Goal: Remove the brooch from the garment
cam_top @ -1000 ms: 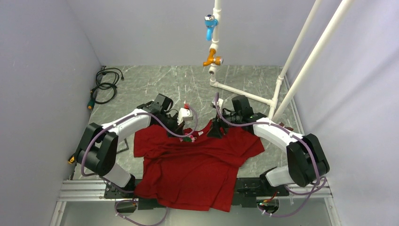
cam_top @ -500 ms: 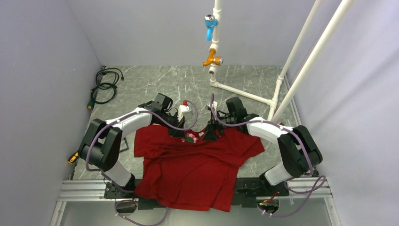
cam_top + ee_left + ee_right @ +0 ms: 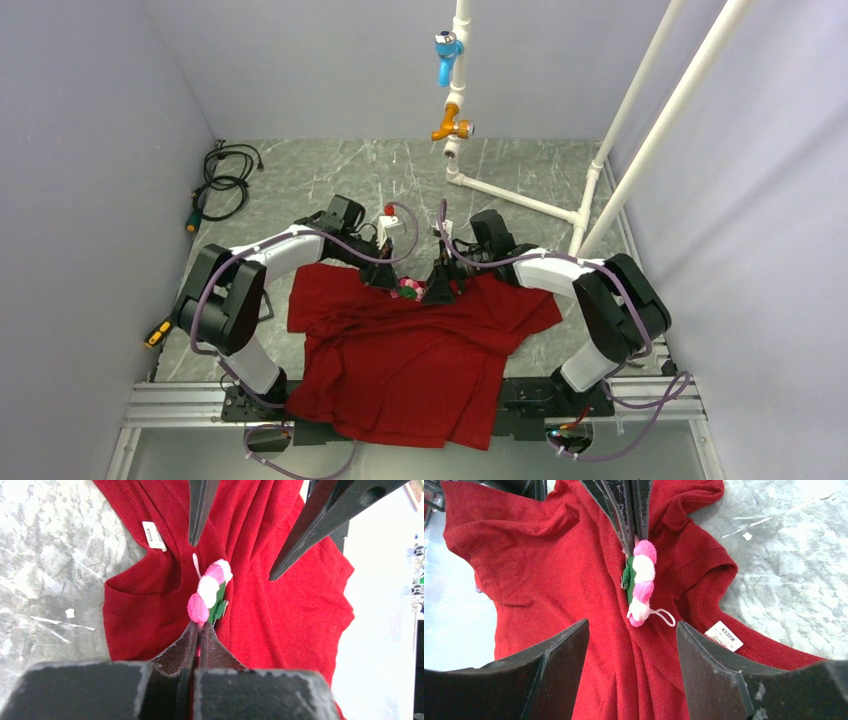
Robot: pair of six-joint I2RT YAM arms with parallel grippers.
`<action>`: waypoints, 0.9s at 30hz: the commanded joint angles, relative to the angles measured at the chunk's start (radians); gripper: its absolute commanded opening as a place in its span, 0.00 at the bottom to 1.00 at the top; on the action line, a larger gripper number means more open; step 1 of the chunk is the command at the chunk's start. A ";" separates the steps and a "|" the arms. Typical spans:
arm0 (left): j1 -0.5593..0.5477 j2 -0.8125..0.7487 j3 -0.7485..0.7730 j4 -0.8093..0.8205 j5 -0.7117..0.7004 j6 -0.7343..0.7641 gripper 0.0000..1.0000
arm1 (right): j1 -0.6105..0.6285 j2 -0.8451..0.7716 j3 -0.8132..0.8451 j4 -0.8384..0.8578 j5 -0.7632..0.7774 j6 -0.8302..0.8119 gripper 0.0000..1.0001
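Note:
The garment, a red T-shirt [image 3: 400, 350], lies crumpled on the grey table with its collar at the far side. The brooch [image 3: 408, 290] is a string of pink and white pompoms with a green backing, held in my left gripper near the collar. My left gripper [image 3: 200, 626] is shut on the pink end of the brooch [image 3: 207, 592]. My right gripper [image 3: 631, 625] is open, its fingers either side of the other end of the brooch [image 3: 642, 582], low over the shirt. A white label [image 3: 724, 636] shows inside the collar.
A white pipe frame [image 3: 520, 200] with a blue tap [image 3: 445, 50] and an orange tap [image 3: 452, 127] stands at the back right. A black cable [image 3: 225, 175] lies coiled at the back left. An orange-handled tool [image 3: 152, 337] lies at the left edge.
The right gripper has moved inward and both grippers now meet at the brooch. The right arm has swung left towards it, and the collar fabric has bunched between them.

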 commanded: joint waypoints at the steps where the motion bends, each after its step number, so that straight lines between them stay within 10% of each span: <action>1: 0.005 0.012 0.036 0.068 0.102 -0.067 0.00 | 0.005 0.018 0.005 0.066 -0.048 0.014 0.67; 11: 0.008 0.049 0.055 0.099 0.142 -0.111 0.00 | 0.014 0.047 0.024 0.104 -0.070 0.055 0.48; 16: 0.008 0.035 0.039 0.109 0.127 -0.112 0.00 | 0.016 0.075 0.057 0.081 -0.083 0.044 0.14; 17: 0.010 0.027 0.029 0.111 0.120 -0.109 0.04 | 0.016 0.081 0.068 0.064 -0.091 0.034 0.01; 27: 0.070 -0.088 -0.060 0.018 0.046 -0.002 0.61 | 0.009 0.078 0.107 -0.056 -0.094 -0.020 0.00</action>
